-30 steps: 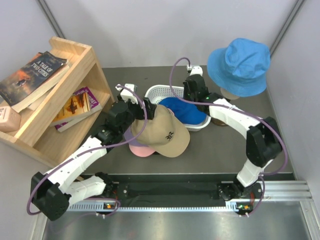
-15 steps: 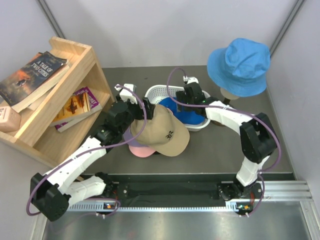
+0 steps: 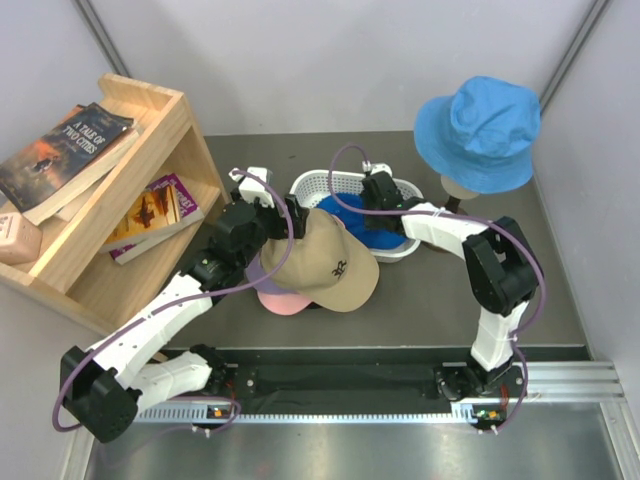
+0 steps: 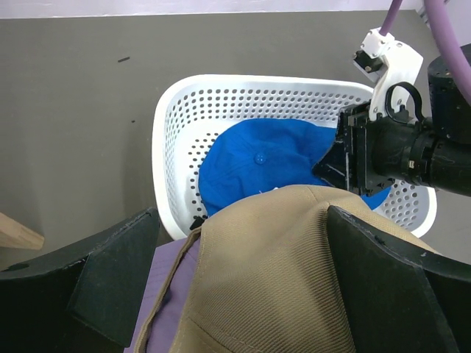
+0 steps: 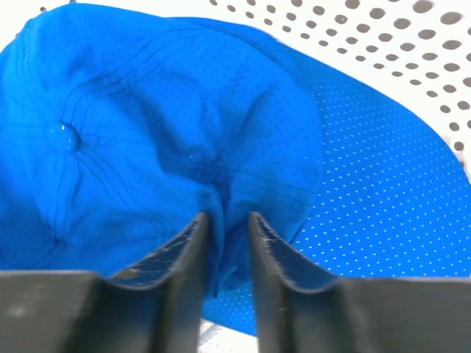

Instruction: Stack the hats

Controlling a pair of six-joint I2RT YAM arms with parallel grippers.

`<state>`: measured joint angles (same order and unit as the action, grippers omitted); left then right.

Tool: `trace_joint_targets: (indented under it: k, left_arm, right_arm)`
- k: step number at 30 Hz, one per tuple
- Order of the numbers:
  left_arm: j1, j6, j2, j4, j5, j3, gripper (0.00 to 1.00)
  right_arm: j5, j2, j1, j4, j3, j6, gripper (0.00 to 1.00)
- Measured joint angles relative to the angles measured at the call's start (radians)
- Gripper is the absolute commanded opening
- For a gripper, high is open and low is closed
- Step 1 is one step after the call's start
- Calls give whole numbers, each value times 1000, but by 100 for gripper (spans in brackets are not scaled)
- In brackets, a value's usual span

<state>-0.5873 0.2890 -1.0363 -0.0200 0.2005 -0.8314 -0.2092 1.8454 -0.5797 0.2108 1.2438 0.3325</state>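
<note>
A tan cap [image 3: 322, 262] lies on top of a lavender cap [image 3: 257, 270] and a pink cap [image 3: 283, 301] at the table's middle. My left gripper [image 3: 292, 218] stands open, its fingers [image 4: 110, 283] straddling the tan cap's [image 4: 280, 279] back; lavender cloth [image 4: 169, 294] shows beside it. A royal blue cap [image 3: 375, 222] lies in the white basket [image 3: 308, 185]. My right gripper [image 5: 226, 220] is down in the basket, shut on a bunched fold of the blue cap's crown [image 5: 147, 132]. The left wrist view shows that gripper [image 4: 331, 163] on the blue cap [image 4: 257, 165].
A blue bucket hat [image 3: 480, 130] sits on the mannequin head [image 3: 457, 187] at the back right, to the right of the basket. A wooden shelf [image 3: 150, 150] with books stands at the left. The basket's perforated wall [image 5: 383, 29] rises close around my right gripper.
My right gripper has moved left and down into the basket, opened, and closed on the blue cap's fabric. The left arm and the tan cap have not moved.
</note>
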Motion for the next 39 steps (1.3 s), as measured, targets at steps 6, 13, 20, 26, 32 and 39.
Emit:
trace_joint_targets:
  k: [6,13,20,26,32,39]
  left_arm:
    - [0,0,0,-8,4,-4,99]
    - [0,-3,0,-41,20,-20,99]
    - [0,-4,0,-74,42,-35,99]
    - [0,-5,0,-105,57,-50,99]
    - [0,-12,0,-129,63,-62,99]
    - [0,-37,0,-167,46,-85,99]
  right_arm:
    - [-6,23,0,0,0,-1,0]
    - [-4,-2,0,11,0,-11,0]
    - [-7,-159,0,23,0,-19,0]
    - [-22,-208,0,21,0,-27,0]
    - [-49,-208,0,48,37,-47,0]
    - [-58,-223,0,43,147,-72,0]
